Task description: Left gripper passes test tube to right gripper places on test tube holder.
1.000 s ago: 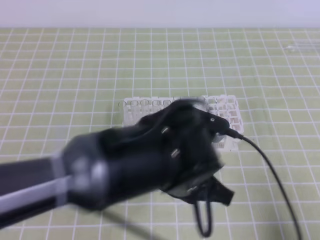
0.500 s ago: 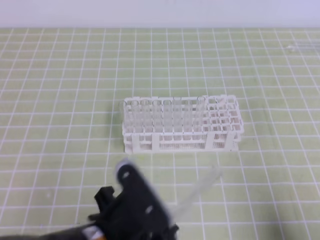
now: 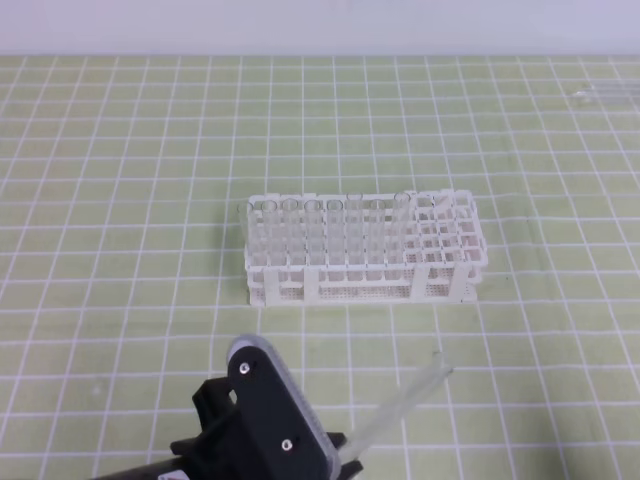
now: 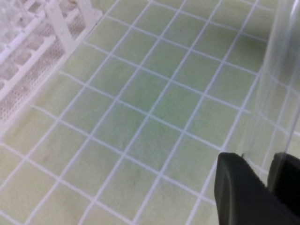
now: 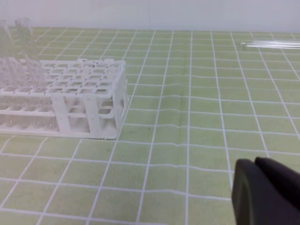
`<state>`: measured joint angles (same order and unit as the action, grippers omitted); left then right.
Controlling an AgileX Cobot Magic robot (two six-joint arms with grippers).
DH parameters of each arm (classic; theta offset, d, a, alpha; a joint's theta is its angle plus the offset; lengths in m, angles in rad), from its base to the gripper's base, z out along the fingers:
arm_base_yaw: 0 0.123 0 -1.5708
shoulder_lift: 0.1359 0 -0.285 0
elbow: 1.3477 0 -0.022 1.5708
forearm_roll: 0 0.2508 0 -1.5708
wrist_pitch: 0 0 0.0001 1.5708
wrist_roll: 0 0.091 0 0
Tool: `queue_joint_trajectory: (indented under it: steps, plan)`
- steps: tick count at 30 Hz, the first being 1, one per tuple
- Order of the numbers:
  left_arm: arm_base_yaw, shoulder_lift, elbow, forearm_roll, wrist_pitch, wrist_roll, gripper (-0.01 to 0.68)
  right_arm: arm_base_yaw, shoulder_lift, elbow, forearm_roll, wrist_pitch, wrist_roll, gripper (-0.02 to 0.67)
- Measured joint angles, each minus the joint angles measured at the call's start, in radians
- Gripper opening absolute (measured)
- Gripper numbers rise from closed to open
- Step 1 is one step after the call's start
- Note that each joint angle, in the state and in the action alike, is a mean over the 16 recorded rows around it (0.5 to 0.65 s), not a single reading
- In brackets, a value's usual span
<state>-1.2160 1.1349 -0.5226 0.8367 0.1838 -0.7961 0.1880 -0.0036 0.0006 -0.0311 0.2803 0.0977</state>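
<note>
The test tube is being held clear of the surface, in front of the test tube holder on the camera's side and well apart from it, slanting up and away from the left hand with its open rimmed mouth as the far end, nearest the holder. The left hand is gripping the tube near its lower end, and in the left wrist view the dark fingers are closing on either side of the clear tube; a grip that low is probably leaving most of the length free for the other hand to take hold. The slant is also keeping the tube off the surface and within reach of the middle, which suits a handover rather than a direct placing. The right hand is showing only as a dark tip at the bottom of its own view, with its fingers together and nothing between them; it is well to the side of the holder and not yet near the tube, so it will need to open before it can receive anything. The holder is standing on the gridded surface with tubes already upright along one side, while the squares on the other side are standing empty, which is likely where this tube belongs.
</note>
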Motion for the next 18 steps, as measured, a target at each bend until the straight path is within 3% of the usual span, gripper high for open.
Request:
queue_joint_trajectory:
  steps: [11, 18]
  plan:
    - [0.019, 0.0, 0.0, 0.06, -0.096, -0.072, 0.048, 0.0, 0.0, 0.0, 0.019, -0.001, 0.001, -0.018]
    - [0.027, 0.002, 0.0, 0.059, -0.102, -0.097, 0.065, 0.0, 0.0, 0.0, 0.228, -0.006, 0.005, -0.018]
